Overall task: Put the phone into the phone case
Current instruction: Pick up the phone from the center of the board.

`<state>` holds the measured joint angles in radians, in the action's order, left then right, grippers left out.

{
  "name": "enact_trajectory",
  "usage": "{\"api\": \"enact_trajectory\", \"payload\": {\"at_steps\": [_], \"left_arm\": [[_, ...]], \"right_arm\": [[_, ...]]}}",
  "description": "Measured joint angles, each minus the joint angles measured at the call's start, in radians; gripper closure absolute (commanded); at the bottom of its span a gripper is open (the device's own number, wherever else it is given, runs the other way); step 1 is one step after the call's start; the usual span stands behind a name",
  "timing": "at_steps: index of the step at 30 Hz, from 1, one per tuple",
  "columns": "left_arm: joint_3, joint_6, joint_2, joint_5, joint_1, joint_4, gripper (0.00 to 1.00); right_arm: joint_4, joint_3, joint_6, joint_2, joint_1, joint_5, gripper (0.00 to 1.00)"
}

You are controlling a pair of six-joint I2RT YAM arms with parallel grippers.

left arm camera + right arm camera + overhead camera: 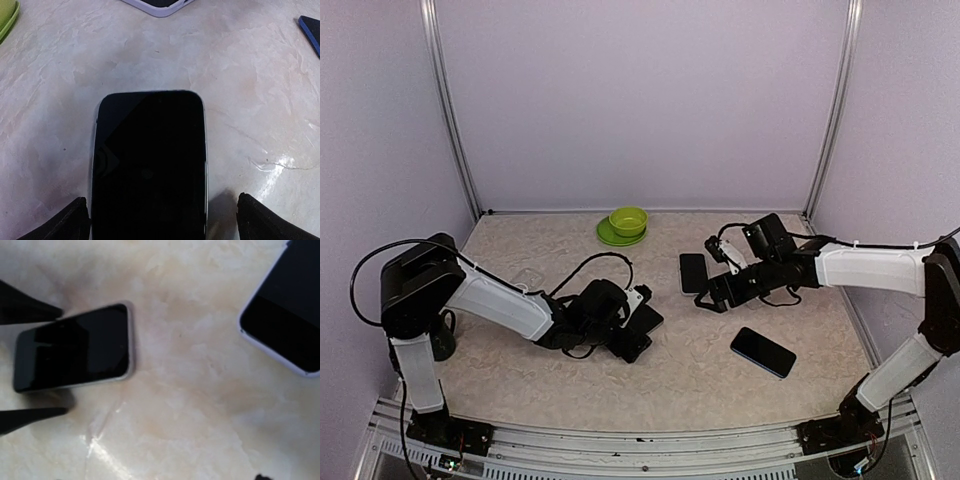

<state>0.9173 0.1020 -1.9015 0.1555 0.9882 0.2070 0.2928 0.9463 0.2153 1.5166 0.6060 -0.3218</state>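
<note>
The left tool [161, 201] stands wide open and holds nothing. Its two dark fingers [70, 222] flank the near end of the phone [150, 165], which lies flat and screen-up on the pale marbled surface [690, 380] near the middle. There is a clear gap on the phone's right side, and the left finger sits just beside its edge. The right tool [63, 362] reaches in from the right, also parted and gripping nothing. A second dark slab with a pale rim [75, 347] lies flat with neither end between its fingertips. Both fingers are clear of that slab. The two dark slabs lie near each other but apart. I cannot tell whether the pale-rimmed one is the phone case. A third slab with a blue edge [763, 352] lies alone nearer the front right. At the back, a green bowl [629, 218] sits on a green plate [610, 236].
</note>
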Motion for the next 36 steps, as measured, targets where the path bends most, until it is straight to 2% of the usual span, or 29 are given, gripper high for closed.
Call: {"api": "enact_trajectory", "payload": {"at_steps": [11,21,28,36], "left_arm": [[0.061,-0.021,-0.052,-0.039,-0.045,-0.007,0.01],[0.068,-0.040,-0.056,-0.081,-0.069,-0.007,0.16],[0.051,-0.049,-0.056,-0.119,-0.073,0.029,0.33],[0.029,-0.046,-0.053,-0.164,-0.087,0.074,0.36]], "right_arm": [[-0.026,-0.043,0.015,-0.038,0.000,-0.016,0.20],[-0.031,-0.045,0.018,-0.038,0.000,-0.017,0.21],[-0.041,-0.045,0.021,-0.038,0.000,-0.029,0.21],[-0.052,-0.045,0.032,-0.038,0.000,-0.047,0.21]]}}
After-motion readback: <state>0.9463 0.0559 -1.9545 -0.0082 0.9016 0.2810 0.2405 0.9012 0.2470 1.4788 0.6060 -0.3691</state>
